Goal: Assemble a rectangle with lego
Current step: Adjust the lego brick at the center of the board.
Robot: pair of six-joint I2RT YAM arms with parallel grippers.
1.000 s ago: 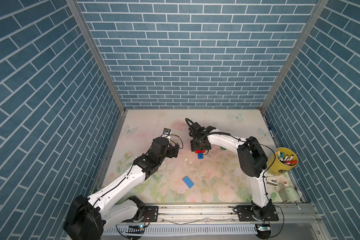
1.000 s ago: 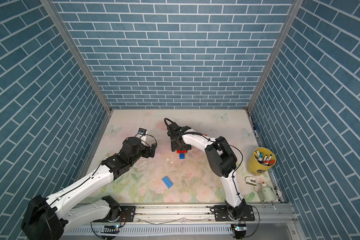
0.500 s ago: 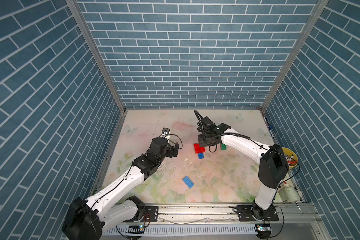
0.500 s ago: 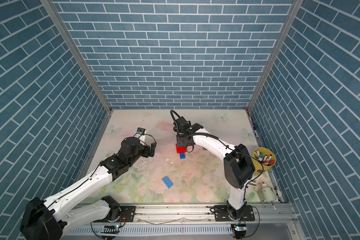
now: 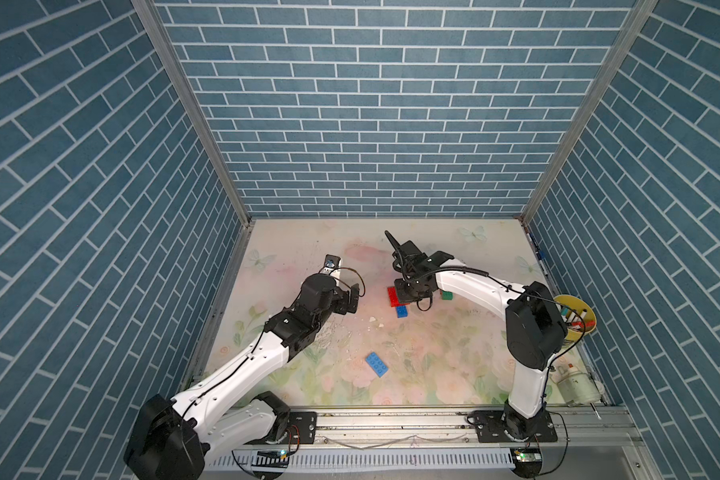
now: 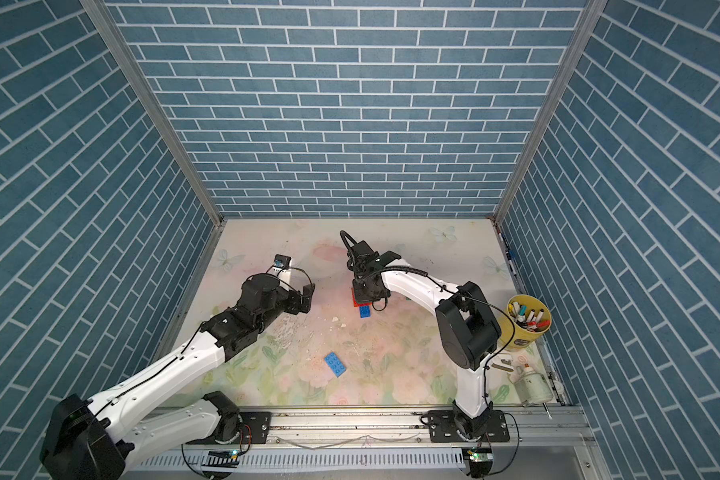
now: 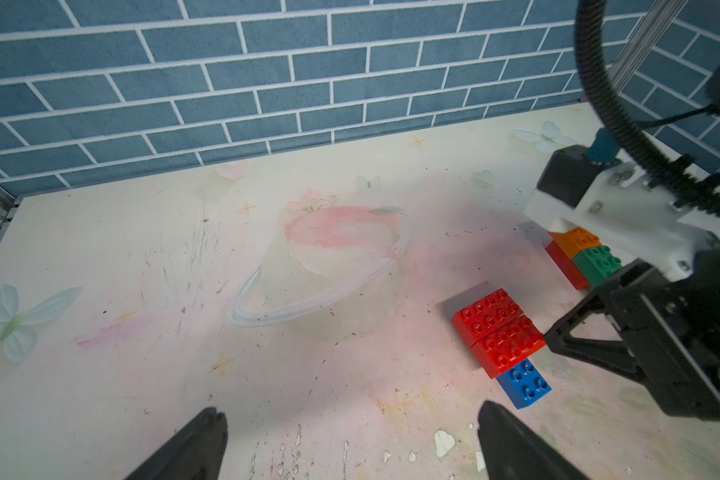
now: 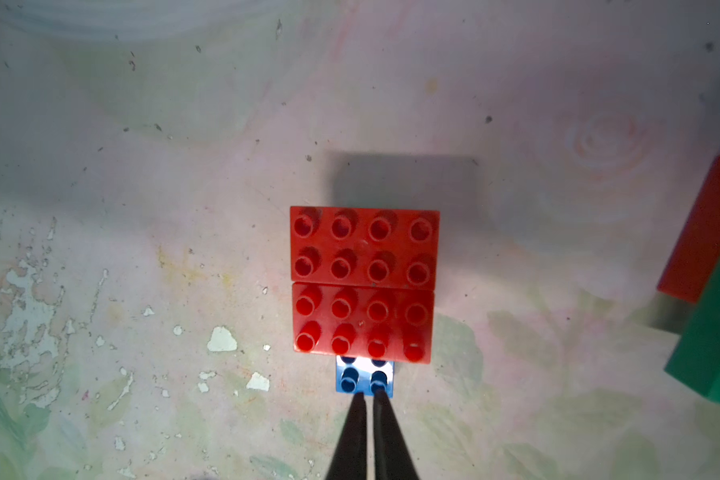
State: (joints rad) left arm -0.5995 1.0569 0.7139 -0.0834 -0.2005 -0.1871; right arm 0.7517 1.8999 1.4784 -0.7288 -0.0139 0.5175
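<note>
I take the red pair (image 8: 363, 284) as my landmark: two eight-stud bricks lying flat, studs up, long sides touching. A four-stud blue brick (image 8: 364, 376) touches one outer long side. Near the pair, an orange brick (image 7: 576, 240) and a green brick (image 7: 597, 262) sit atop a third red brick (image 7: 564, 266). A light blue brick (image 5: 377, 365) lies flat, well apart.

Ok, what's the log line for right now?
left gripper: open, empty | right gripper: shut, tips at blue brick | red bricks: two, side by side

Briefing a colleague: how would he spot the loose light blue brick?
Start at the metal rail along the near edge of the floral table. A little beyond it, about midway across, lies the light blue brick, alone and slantwise. It is longer and paler than the dark blue brick touching the red bricks farther back.
</note>
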